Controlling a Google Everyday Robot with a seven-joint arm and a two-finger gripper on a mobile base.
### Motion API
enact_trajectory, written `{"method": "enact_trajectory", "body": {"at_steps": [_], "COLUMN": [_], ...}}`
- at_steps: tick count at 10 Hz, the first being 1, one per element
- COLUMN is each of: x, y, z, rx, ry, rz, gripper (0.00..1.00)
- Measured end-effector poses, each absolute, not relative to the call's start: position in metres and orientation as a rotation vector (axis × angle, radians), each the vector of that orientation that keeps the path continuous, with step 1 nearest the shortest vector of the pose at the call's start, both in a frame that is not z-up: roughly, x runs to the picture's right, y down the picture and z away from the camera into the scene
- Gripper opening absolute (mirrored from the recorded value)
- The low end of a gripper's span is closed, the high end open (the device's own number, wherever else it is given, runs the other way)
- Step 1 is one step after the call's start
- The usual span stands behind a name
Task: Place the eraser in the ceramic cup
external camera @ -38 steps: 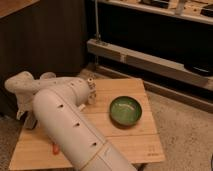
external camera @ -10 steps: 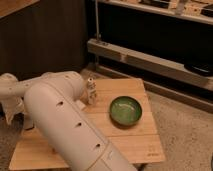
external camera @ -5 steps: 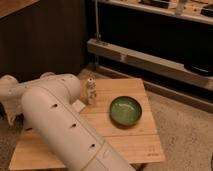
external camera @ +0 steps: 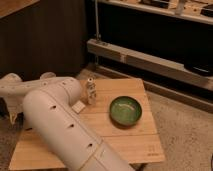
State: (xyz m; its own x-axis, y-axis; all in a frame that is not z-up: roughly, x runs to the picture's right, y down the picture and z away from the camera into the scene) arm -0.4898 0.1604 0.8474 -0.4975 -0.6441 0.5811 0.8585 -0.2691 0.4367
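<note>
Neither the eraser nor the cup can be seen, both presumably hidden behind the arm (external camera: 65, 125), so no progress can be judged and the whole placing is taken as still to be done. The gripper (external camera: 11, 107) is held at the table's (external camera: 130, 140) nine o'clock edge; its state cannot be told. A shaker (external camera: 90, 92) stands near centre, a white piece (external camera: 78, 106) at its seven o'clock, a green bowl (external camera: 125, 110) at four o'clock.

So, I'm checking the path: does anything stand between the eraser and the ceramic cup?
Cannot tell: the arm hides both. The gripper is at the left edge of the table.
</note>
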Motion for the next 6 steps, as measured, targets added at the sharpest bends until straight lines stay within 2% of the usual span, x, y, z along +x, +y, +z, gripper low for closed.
{"method": "enact_trajectory", "body": {"at_steps": [4,5,6], "x": [-0.4893,-0.4885,-0.4888], "y": [0.1624,0.1627,0.1633], "z": [0.8532,0.8542,0.8547], "rx": [-0.370,-0.378,-0.386], "ry": [-0.901,-0.899,-0.896], "rz": [-1.902,-1.903,-1.905], "gripper": [0.67,0.64,0.58]}}
